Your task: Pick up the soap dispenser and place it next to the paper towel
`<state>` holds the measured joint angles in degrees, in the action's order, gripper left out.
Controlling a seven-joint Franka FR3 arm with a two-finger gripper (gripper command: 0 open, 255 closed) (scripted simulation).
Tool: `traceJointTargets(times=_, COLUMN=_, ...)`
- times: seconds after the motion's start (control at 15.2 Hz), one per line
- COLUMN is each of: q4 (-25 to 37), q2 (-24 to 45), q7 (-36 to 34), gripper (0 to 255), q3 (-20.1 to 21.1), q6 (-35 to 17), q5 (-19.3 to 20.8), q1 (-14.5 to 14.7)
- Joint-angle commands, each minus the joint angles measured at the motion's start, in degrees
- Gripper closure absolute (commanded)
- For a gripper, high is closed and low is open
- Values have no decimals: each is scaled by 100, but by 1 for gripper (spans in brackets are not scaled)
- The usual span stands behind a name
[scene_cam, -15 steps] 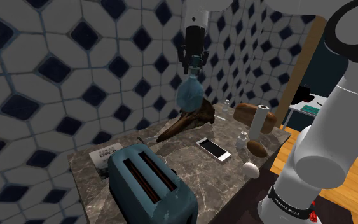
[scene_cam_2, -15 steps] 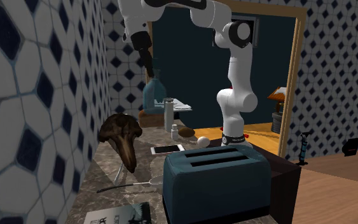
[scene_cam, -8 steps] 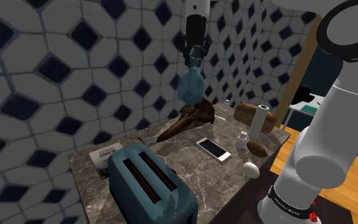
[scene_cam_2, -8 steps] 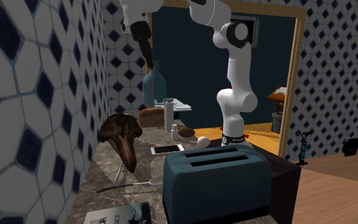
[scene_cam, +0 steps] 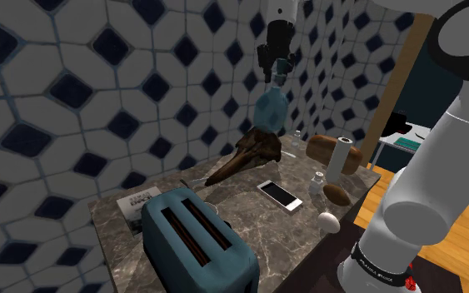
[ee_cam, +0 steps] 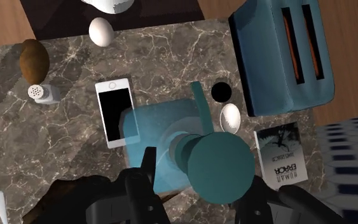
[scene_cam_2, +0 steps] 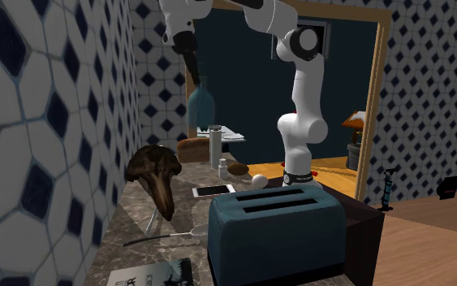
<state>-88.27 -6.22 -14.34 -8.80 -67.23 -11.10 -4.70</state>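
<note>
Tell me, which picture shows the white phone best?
The wrist view: it looks straight down on the phone, showing its dark screen and white frame. The shoulder view shows it slanted; the second exterior view, nearly edge-on beyond the toaster.

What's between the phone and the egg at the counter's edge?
Only bare marble counter lies between phone and egg, clearest in the wrist view.
</note>
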Motion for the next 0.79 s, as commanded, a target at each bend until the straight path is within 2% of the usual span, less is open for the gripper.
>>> traceJointTargets(times=0.0, q4=-3, q2=-38, q7=295, gripper=255, q3=-152, q6=89, q5=98, q1=-121)
traceJointTargets(times=0.73, q4=83, q2=-57, q7=1972, gripper=255, q3=-1038, q6=406, q5=689, q1=-786)
